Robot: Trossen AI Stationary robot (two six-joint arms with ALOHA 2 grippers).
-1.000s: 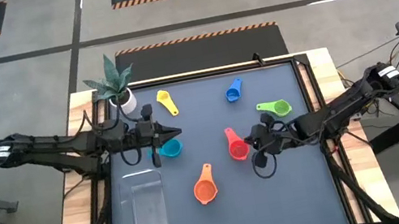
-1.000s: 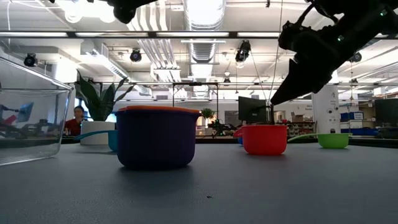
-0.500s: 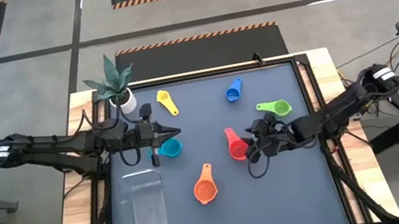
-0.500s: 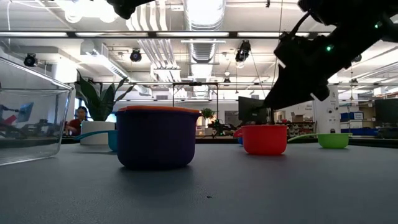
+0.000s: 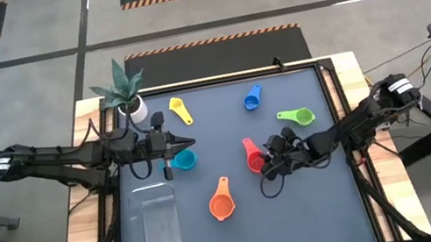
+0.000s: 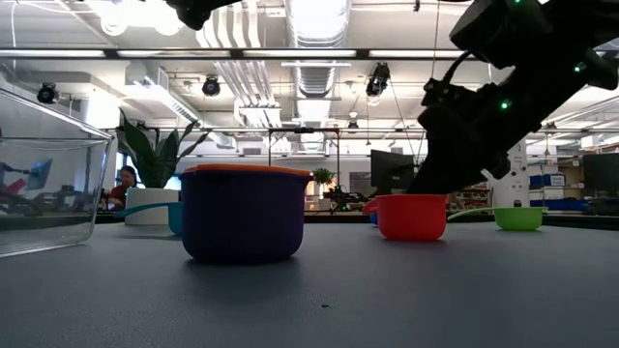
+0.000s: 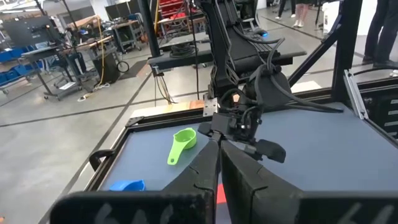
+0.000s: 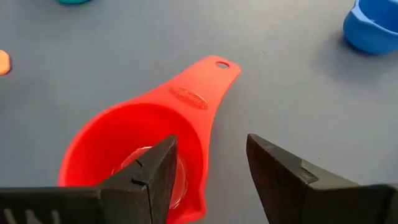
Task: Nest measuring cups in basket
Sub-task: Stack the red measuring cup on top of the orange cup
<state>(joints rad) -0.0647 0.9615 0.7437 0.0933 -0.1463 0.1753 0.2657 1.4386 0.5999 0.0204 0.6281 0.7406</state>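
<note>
The red measuring cup (image 5: 254,157) stands on the mat right of centre, its handle (image 8: 205,84) pointing toward the far edge. My right gripper (image 8: 208,155) is open low over its rim, one finger (image 8: 155,168) above the bowl and the other (image 8: 273,168) outside the wall; I cannot tell whether they touch it. My left gripper (image 5: 184,142) is shut and hovers just beyond the teal cup (image 5: 184,159). An orange cup (image 5: 222,202) sits inside a purple one (image 6: 242,217). The clear basket (image 5: 154,225) stands near the front left.
Yellow (image 5: 179,108), blue (image 5: 252,97) and green (image 5: 296,115) cups lie along the far half of the mat. A small white pot with a spiky plant (image 5: 129,96) stands at the far left corner. Free mat lies between the basket and the orange cup.
My right gripper has opened, gone down and moved toward the table's left edge, coming over the red cup's rim. The cups have stayed in place.
</note>
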